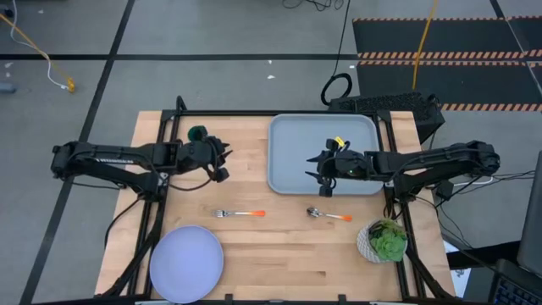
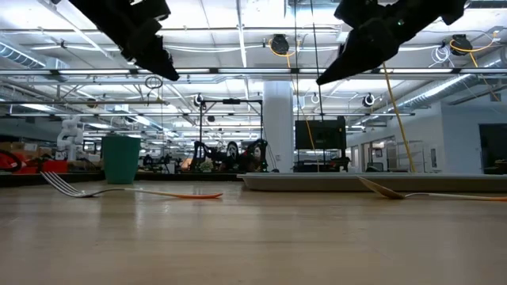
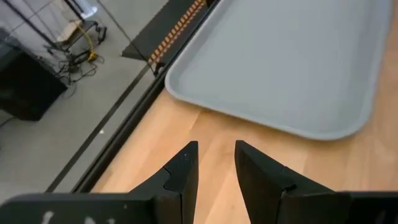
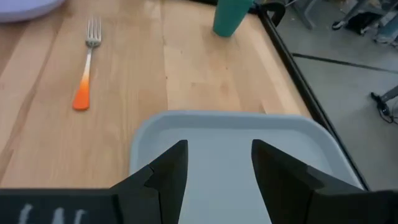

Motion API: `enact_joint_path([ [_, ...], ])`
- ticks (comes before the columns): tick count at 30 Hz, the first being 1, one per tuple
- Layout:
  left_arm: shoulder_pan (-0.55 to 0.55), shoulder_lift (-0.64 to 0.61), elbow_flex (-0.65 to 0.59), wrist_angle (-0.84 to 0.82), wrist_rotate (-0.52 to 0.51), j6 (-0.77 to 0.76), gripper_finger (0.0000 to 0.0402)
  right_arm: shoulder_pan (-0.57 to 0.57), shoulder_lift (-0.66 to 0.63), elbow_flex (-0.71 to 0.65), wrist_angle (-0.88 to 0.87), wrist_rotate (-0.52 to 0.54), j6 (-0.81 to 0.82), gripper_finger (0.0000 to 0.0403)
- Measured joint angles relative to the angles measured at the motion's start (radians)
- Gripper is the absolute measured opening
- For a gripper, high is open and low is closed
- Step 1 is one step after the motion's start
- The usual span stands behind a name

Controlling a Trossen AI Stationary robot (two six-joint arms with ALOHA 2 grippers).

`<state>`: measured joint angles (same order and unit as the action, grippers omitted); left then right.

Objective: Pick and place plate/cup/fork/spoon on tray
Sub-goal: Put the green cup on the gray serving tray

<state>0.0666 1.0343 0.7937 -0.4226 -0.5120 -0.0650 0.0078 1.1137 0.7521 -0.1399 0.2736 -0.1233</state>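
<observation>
- Two arms over the wooden table, both grippers carry nothing.
- Left gripper is up above the table's left half, just beside the cup; in its own wrist view the fingers stand a narrow gap apart over bare wood, nothing between them, tray edge ahead.
- Plate, pale lavender-blue, lies flat at the near left corner of the table, well apart from the tray; a sliver of it shows in the right wrist view.
- Cup, dark green, stands upright near the far left edge, off the tray; the low view has it upright on the table.
- Fork, orange handle and silver tines, lies flat on the wood in the middle of the table, between plate and spoon, off the tray.
- Tray, grey-blue, sits at the far centre-right with nothing lying in it.
- Spoon, orange handle, lies flat on the wood just in front of the tray's near edge, not on it.
- Right gripper hangs over the tray's inside, above its surface; fingers partly open, holding nothing.
- White bowl of green leafy stuff stands near the right edge, beside the spoon's handle end.
</observation>
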Motion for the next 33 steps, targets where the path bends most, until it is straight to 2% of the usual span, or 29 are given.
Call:
enact_joint_path([
  [6, 0.055, -0.015, 0.001, -0.108, -0.124, -0.118, 0.0108, 0.0, 0.0, 0.0, -0.016, -0.042, 0.044, 0.0171],
  [11, 0.11, -0.016, 0.098, -0.322, -0.066, -0.334, 0.0108, 0.0, 0.0, 0.0, -0.017, -0.042, 0.035, 0.0171],
  [15, 0.131, 0.018, 0.197, -0.503, -0.007, -0.402, 0.0108, -0.014, 0.0, 0.0, 0.057, -0.042, -0.031, 0.0171],
  [20, 0.201, 0.084, 0.3, -0.613, 0.123, -0.349, 0.0108, -0.045, 0.0, 0.003, 0.305, -0.042, -0.149, 0.0171],
  [26, 0.338, 0.192, 0.455, -0.757, 0.283, -0.242, 0.0108, -0.064, 0.0, 0.042, 0.49, -0.043, -0.234, 0.0171],
  [29, 0.397, 0.237, 0.511, -0.83, 0.327, -0.187, 0.0108, -0.064, 0.0, 0.041, 0.493, -0.043, -0.248, 0.0171],
  [33, 0.465, 0.287, 0.516, -0.892, 0.373, -0.051, 0.0108, -0.069, 0.0, 0.041, 0.441, -0.043, -0.263, 0.0171],
])
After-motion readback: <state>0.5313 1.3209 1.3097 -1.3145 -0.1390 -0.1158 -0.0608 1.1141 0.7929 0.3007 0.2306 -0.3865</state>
